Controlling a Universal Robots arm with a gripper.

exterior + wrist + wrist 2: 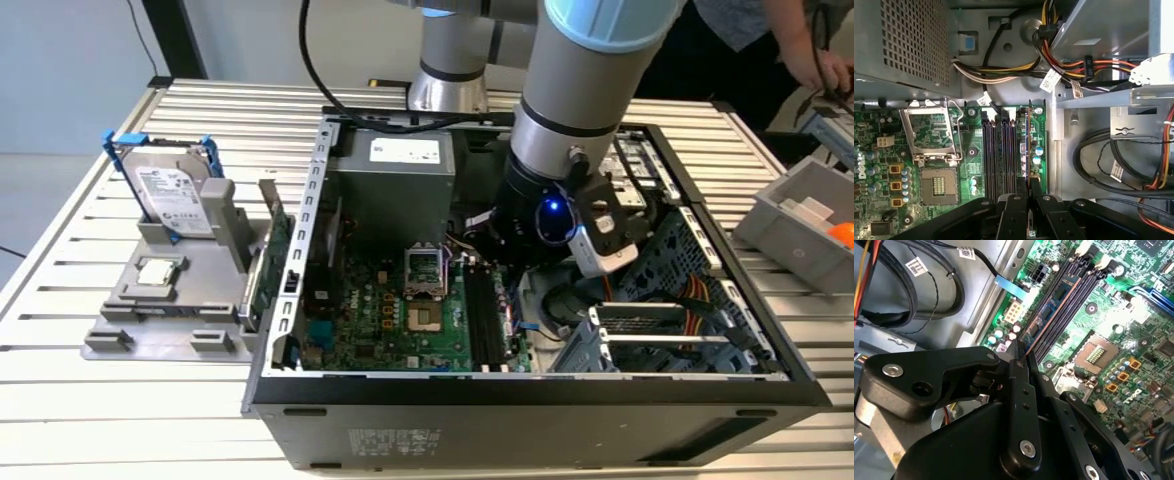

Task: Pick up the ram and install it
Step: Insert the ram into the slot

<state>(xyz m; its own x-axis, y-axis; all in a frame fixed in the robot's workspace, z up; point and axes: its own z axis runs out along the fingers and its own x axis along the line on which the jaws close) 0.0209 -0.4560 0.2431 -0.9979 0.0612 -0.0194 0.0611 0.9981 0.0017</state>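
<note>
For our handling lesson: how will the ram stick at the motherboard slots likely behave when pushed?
The ram looks thin and flat, so probably light and fairly stiff. Its exposed chips suggest fragility. Pinched by the gripper at one end, it could tilt if pushed unevenly.

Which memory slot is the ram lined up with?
The end slot, beside the capacitors: the ram, in the pincer, stands along it. The other slots are bare.

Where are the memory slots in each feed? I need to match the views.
Exterior view: slots run along the board, just in front of the arm's wrist.
First wrist view: slots lead straight out from the pincer, which grips the ram.
Second wrist view: slots run away from the pincer.
Shared landmark: CPU socket, beside the slots.
</note>
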